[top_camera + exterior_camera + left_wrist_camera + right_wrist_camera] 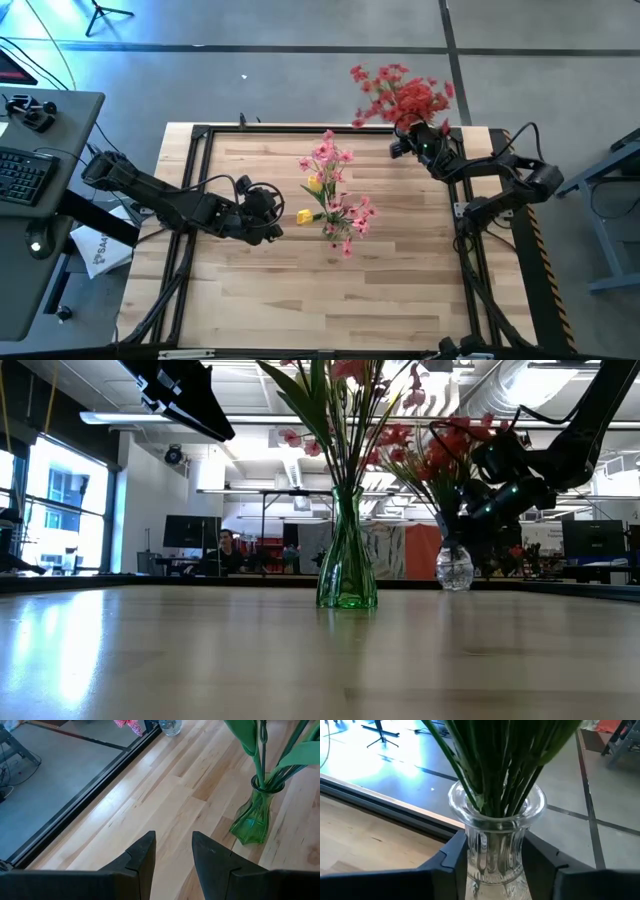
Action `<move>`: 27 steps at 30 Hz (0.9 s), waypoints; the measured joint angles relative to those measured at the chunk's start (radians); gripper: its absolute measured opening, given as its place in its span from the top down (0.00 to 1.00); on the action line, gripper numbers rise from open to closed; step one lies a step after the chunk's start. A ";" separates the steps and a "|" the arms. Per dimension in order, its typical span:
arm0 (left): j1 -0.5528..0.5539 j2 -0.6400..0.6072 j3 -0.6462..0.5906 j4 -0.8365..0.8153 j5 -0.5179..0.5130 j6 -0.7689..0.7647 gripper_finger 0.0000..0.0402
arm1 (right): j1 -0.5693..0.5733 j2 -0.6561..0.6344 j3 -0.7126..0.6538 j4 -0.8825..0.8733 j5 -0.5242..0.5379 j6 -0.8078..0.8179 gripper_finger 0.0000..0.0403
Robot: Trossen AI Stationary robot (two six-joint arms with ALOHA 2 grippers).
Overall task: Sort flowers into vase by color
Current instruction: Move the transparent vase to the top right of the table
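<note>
High view: right gripper (418,143) at the far right table corner beneath the red flowers (405,97), left gripper (268,213) parted and empty, with the pink and yellow flowers (333,195) just beyond its tips, well apart from the right one. Low view: clear vase (454,569) stands past the green vase (346,563); top-heavy, it may tip if lifted crooked. Right wrist view: fingers (451,854) flank the clear vase's neck, seemingly gripping it; a loose hold could let glass slip. Left wrist view: green vase off to the right leaves the table straight ahead clear.

Bright, even light; window glare on the table (70,650).
</note>
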 joint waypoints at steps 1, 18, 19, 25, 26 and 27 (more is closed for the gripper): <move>0.000 0.000 0.000 0.000 0.000 0.000 0.71 | 0.000 0.000 0.000 -0.001 0.000 0.000 0.69; 0.000 0.000 0.000 0.000 0.000 0.000 0.71 | 0.000 -0.145 0.000 -0.244 -0.012 0.000 0.64; 0.000 0.000 0.000 0.000 0.000 0.000 0.71 | 0.000 -0.173 0.000 -0.278 -0.020 0.000 0.64; 0.000 0.000 0.000 0.000 0.000 -0.002 0.71 | 0.010 -0.317 -0.004 -0.456 -0.127 0.044 0.64; 0.000 0.000 0.000 0.000 0.000 -0.002 0.71 | 0.022 -0.329 -0.004 -0.470 -0.146 0.048 0.64; 0.000 0.000 0.000 0.000 0.000 -0.002 0.71 | 0.040 -0.339 -0.005 -0.476 -0.159 0.049 0.64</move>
